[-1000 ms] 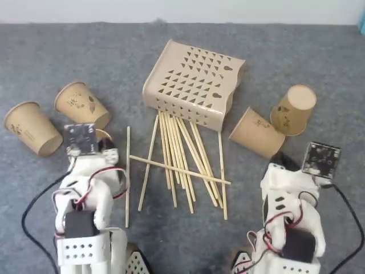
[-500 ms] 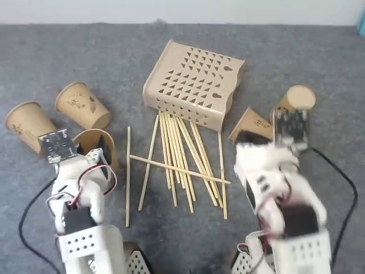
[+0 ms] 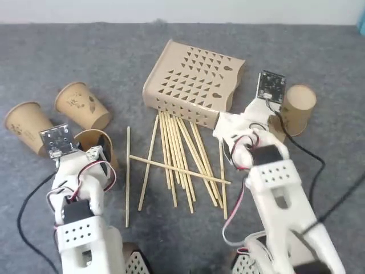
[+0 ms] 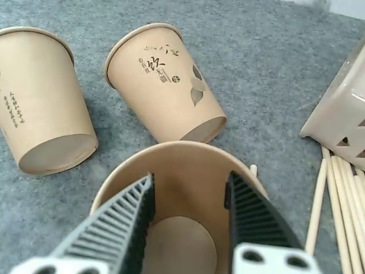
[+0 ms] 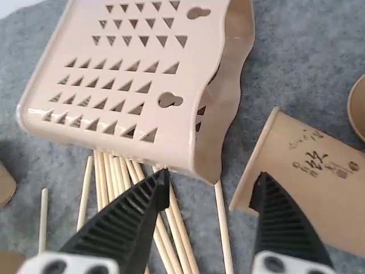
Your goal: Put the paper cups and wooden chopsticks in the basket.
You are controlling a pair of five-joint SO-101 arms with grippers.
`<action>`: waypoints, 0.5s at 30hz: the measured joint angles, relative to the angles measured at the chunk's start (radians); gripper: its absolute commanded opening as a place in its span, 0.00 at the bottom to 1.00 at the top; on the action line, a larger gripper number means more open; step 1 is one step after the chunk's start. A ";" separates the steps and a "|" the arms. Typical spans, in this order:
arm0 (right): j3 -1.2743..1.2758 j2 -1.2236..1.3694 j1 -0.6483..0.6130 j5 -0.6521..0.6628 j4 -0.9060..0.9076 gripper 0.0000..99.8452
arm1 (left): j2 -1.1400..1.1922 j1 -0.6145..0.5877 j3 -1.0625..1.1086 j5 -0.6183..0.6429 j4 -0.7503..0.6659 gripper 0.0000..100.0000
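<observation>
Leftmost on the grey worktop (image 3: pixel 57 51): first paper cup (image 3: pixel 25 127) on its side, with second paper cup (image 3: pixel 81 104) just beside it, also on its side. Next, third paper cup (image 4: pixel 183 157), mouth turned toward the left hand (image 4: pixel 189 178), with toothed fingers (image 4: pixel 122 220) spread apart at the rim and gripping nothing; cannot tell whether touching the cup. At centre, wooden chopsticks (image 3: pixel 177 148) fanned flat on the worktop, one laid crosswise over the rest, far ends at the edge of the basket (image 3: pixel 194 80). Basket tipped over, perforated side up. Further right, right hand (image 5: pixel 212 180) spread wide and empty, above the chopsticks, between the basket's corner and fourth paper cup (image 5: pixel 308 171), on its side. Farthest right, fifth paper cup (image 3: pixel 297 105), standing on end.
</observation>
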 measured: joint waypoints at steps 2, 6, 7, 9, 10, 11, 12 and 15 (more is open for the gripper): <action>0.000 0.061 0.000 0.000 -0.064 0.20 | 0.040 0.002 -0.015 0.000 -0.017 0.20; -0.006 0.170 -0.003 0.000 -0.222 0.19 | 0.140 -0.002 -0.044 0.000 -0.087 0.20; -0.008 0.192 -0.003 0.000 -0.262 0.19 | 0.163 -0.002 -0.055 0.000 -0.098 0.20; -0.008 0.230 -0.003 0.000 -0.333 0.19 | 0.207 -0.002 -0.075 0.000 -0.114 0.20; -0.008 0.247 -0.003 0.000 -0.362 0.19 | 0.224 -0.002 -0.086 0.000 -0.115 0.20; -0.008 0.262 -0.003 0.000 -0.385 0.19 | 0.242 -0.002 -0.097 0.000 -0.118 0.20; -0.008 0.275 -0.006 0.000 -0.404 0.19 | 0.256 -0.002 -0.104 0.000 -0.120 0.20; -0.018 0.295 -0.035 0.000 -0.430 0.19 | 0.278 -0.002 -0.120 0.000 -0.120 0.20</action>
